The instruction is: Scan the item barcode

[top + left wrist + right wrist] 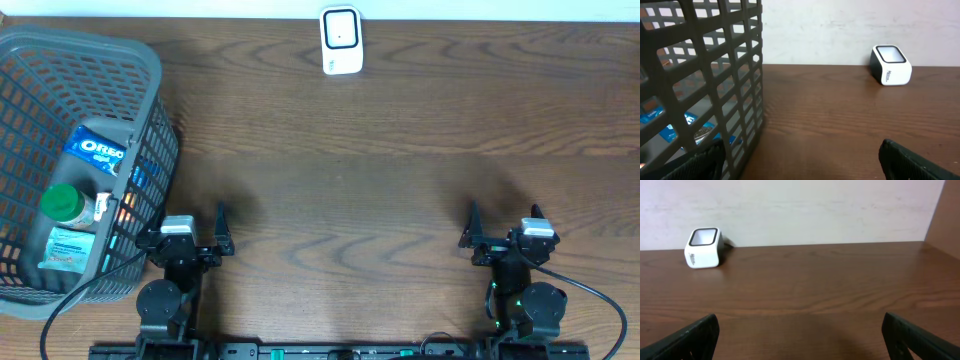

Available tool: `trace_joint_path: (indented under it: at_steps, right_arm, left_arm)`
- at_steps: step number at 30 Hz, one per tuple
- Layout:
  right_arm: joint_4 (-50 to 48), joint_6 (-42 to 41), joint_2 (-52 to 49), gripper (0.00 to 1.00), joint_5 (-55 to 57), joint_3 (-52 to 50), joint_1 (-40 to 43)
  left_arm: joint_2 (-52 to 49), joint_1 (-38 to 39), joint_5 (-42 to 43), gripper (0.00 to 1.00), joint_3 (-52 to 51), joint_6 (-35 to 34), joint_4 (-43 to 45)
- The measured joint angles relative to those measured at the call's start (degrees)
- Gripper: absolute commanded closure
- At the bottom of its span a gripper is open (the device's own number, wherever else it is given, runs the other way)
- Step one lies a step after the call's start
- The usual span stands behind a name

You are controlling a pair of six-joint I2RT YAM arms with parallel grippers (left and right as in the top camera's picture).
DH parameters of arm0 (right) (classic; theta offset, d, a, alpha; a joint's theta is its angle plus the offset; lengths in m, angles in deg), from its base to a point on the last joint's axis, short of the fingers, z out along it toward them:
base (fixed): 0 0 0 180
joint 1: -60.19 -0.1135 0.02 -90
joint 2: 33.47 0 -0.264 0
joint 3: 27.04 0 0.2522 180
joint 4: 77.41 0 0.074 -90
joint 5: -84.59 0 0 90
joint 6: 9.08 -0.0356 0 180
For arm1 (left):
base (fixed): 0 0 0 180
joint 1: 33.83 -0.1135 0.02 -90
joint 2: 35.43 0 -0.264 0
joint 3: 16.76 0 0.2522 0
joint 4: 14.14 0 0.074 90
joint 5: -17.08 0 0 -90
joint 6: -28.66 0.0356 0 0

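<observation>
The white barcode scanner (341,40) stands at the table's far edge, seen also in the left wrist view (891,65) and the right wrist view (703,247). Items lie in the grey basket (150,60) on the left: a blue Oreo pack (100,150), a green-capped bottle (66,203) and a light-blue packet (68,250). My left gripper (190,228) (800,165) is open and empty beside the basket's wall (715,75). Near the front right, my right gripper (505,215) (800,340) is open over bare wood, holding nothing.
The brown wooden table (400,150) stretches between the basket and the scanner. A pale wall (815,210) rises behind the table's far edge. A brown panel (947,215) stands at the far right in the right wrist view.
</observation>
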Motion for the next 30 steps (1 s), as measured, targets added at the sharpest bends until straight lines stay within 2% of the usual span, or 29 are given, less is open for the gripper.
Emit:
trace_joint_path:
  at_steps: [19, 25, 30]
  right_arm:
    - [0.0, 0.0, 0.0, 0.01, 0.0, 0.0, 0.0]
    - [0.0, 0.0, 0.0, 0.01, 0.0, 0.0, 0.0]
    - [0.0, 0.0, 0.0, 0.01, 0.0, 0.0, 0.0]
  left_arm:
    - [0.0, 0.0, 0.2, 0.02, 0.2, 0.0, -0.2]
    - [0.0, 0.0, 5.9, 0.02, 1.4, 0.0, -2.4]
    - [-3.2, 0.0, 10.4, 0.02, 7.1, -0.5, -6.5]
